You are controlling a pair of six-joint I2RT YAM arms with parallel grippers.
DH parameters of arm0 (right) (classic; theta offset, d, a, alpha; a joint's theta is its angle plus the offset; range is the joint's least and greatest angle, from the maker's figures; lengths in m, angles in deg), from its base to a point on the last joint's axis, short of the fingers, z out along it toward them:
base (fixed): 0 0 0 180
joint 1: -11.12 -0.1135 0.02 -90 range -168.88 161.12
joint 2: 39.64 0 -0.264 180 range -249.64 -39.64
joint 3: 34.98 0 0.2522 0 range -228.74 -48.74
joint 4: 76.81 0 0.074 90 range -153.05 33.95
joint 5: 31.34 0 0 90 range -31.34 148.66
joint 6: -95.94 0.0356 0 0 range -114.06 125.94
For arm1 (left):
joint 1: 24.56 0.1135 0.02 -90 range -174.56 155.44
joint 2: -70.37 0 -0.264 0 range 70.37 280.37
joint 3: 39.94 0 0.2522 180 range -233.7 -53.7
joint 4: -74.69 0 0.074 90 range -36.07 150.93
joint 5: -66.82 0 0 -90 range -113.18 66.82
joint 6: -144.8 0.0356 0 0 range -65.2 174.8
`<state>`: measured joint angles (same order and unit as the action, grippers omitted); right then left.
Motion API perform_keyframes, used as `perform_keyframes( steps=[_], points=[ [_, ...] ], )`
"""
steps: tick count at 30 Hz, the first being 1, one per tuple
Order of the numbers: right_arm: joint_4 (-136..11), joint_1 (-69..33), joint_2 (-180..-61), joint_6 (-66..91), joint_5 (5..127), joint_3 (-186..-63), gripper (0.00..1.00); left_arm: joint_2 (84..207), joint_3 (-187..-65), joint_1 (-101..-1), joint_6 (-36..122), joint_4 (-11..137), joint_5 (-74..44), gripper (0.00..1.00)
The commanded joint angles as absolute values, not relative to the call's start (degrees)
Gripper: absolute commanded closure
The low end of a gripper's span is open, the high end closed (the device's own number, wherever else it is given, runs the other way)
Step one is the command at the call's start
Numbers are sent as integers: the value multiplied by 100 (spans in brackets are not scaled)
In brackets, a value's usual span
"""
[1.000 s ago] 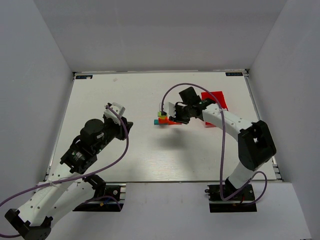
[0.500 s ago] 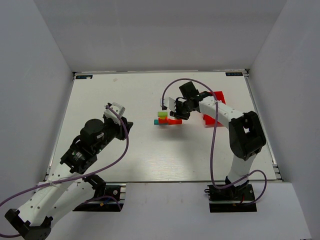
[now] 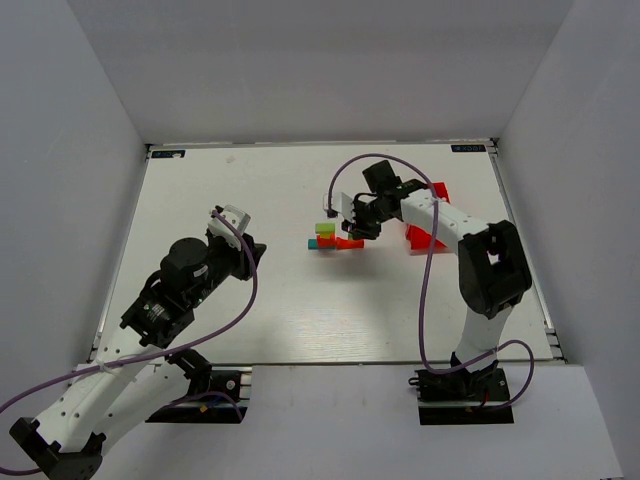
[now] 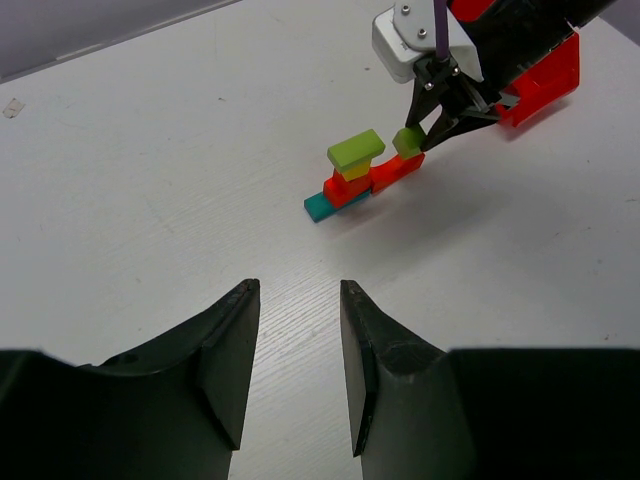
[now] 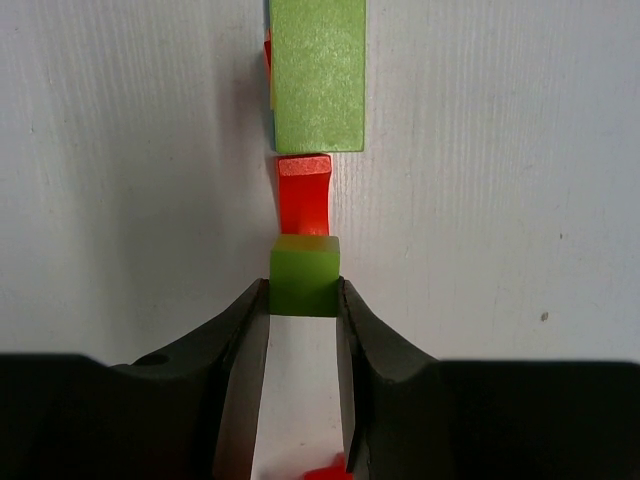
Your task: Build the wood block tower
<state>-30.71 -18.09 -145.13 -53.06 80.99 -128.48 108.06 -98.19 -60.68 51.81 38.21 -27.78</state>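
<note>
We see the wood block tower (image 3: pixel 330 238) standing near the middle of the table (image 3: pixel 250 180), a touch toward 12 o'clock in the top view. Its base is a teal bar (image 4: pixel 321 207). A red bar (image 4: pixel 395 172) lies on the table end to end with it, toward 3 o'clock. Over the 9 o'clock part sit an orange-red piece (image 4: pixel 345 189), a yellow cube (image 4: pixel 355 172) and, on top, a flat lime-green block (image 4: pixel 356 149). The right gripper (image 5: pixel 303 290) reaches in from 3 o'clock of the tower and is clenched on a small lime-green cube (image 5: pixel 304 272), one finger on each side of it. The cube hangs over the free end of the red bar; we cannot tell whether it touches the bar. The red bin (image 3: pixel 438 196) lies at 3 o'clock of the tower, partly behind the right arm. The left gripper (image 4: pixel 297 295) is well apart from the tower, at 9 o'clock of it and pointed toward it, its jaws released with only bare table between them.
</note>
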Motion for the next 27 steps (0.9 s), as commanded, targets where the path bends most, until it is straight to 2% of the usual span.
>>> perform_keyframes(
  steps=[1,27],
  points=[
    [-2965,-1727,-14537,-5400,8292,-13179,92,10755,-9809,-6042,5172,3790,-2801,52],
    [-2903,-1665,-14818,-5409,8476,-13232,89,10755,-9809,-6042,5172,3790,-2801,52]
  ],
)
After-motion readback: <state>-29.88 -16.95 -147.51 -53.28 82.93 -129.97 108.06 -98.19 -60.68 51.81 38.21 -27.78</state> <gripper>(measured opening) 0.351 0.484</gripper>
